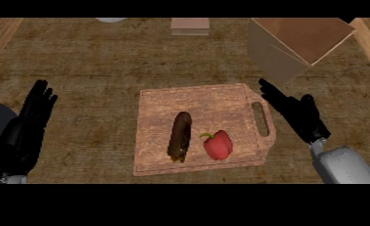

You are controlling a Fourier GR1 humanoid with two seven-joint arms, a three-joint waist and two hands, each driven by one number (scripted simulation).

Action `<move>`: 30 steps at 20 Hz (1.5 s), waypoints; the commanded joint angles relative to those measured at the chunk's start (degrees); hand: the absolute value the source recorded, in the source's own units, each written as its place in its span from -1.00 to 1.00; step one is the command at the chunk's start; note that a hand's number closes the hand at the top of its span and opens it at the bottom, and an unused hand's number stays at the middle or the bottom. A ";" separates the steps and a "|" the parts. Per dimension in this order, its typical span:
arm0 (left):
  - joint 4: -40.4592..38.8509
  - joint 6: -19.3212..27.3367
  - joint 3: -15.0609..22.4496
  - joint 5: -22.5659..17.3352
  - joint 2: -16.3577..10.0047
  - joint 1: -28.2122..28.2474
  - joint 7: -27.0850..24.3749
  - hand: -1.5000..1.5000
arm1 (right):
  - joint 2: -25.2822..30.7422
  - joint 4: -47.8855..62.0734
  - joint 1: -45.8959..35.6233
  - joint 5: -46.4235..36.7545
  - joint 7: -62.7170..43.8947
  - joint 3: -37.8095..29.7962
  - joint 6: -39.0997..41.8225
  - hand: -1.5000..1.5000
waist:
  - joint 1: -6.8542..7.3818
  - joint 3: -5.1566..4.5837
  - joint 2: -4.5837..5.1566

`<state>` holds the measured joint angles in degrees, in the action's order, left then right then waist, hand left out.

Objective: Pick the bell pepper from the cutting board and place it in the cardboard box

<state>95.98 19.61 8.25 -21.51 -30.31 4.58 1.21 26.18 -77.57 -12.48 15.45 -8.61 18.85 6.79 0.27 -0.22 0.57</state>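
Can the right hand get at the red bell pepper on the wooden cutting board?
Probably yes. The black right hand is open at the board's handle side; nothing lies between it and the red bell pepper. The dark long vegetable lies beyond.

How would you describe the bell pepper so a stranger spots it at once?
Find the wooden cutting board mid-counter. Two things lie toward its near edge; the bell pepper is the right one, short and red with a green stem, unlike the long dark vegetable beside it.
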 commanded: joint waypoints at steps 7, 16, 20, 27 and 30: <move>1.82 -8.72 6.31 7.51 -6.15 -7.41 -3.88 0.00 | 12.84 -22.69 -21.52 -12.46 10.12 -4.94 3.43 -1.00 | -4.80 -0.35 -2.87; -3.84 -14.55 7.69 8.83 -4.10 -15.01 -6.54 0.00 | 17.34 -33.29 -13.31 -23.00 25.25 -4.58 5.36 -1.00 | -1.42 0.23 -0.67; -11.42 -14.74 8.77 11.30 0.08 -17.61 -10.67 0.00 | 20.09 -36.64 -11.22 -30.40 26.65 -2.30 6.52 -1.00 | -1.63 0.16 -0.41; -8.22 -14.97 8.64 12.10 -0.76 -18.72 -6.68 0.00 | 24.77 -46.99 -14.51 -43.84 8.59 9.98 16.01 -1.00 | -0.88 0.10 -0.86; -8.49 -15.80 8.66 12.07 -0.51 -17.31 -6.54 0.00 | 23.21 -55.26 -13.74 -46.13 -0.94 15.20 21.15 -1.00 | -1.02 0.08 -0.99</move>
<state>88.33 4.90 16.87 -9.68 -31.08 -12.81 -5.69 49.25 -125.39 -26.50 -26.78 -1.00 28.70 22.46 -0.62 -0.13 -0.36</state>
